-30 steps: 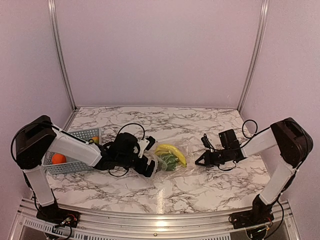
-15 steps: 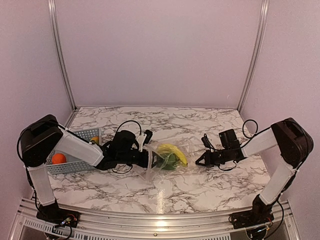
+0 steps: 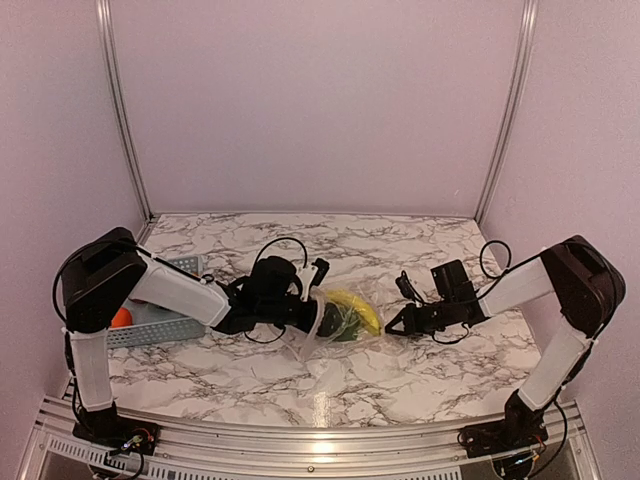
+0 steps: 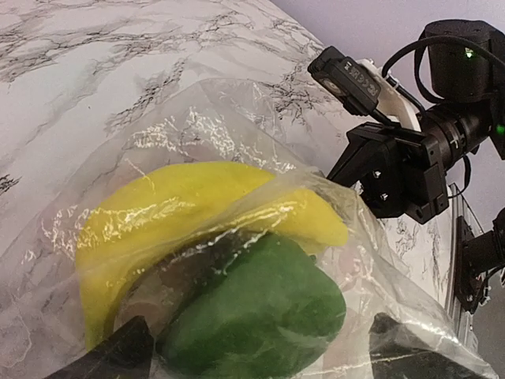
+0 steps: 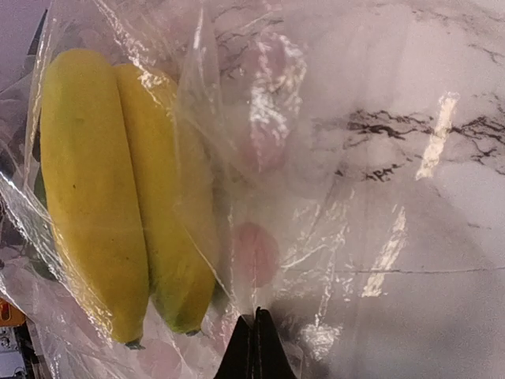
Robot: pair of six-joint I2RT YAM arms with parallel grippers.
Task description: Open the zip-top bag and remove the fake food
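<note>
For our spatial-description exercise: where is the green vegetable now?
In the left wrist view, the green vegetable lies inside the zip-top bag, against the banana, between the fingers of the left gripper.

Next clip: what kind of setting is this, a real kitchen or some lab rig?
Most likely a lab robot booth, not a kitchen: plain pale walls framed by aluminium rails, a marble-print table, and toy food, a banana and a green vegetable, inside a clear zip-top bag.
</note>
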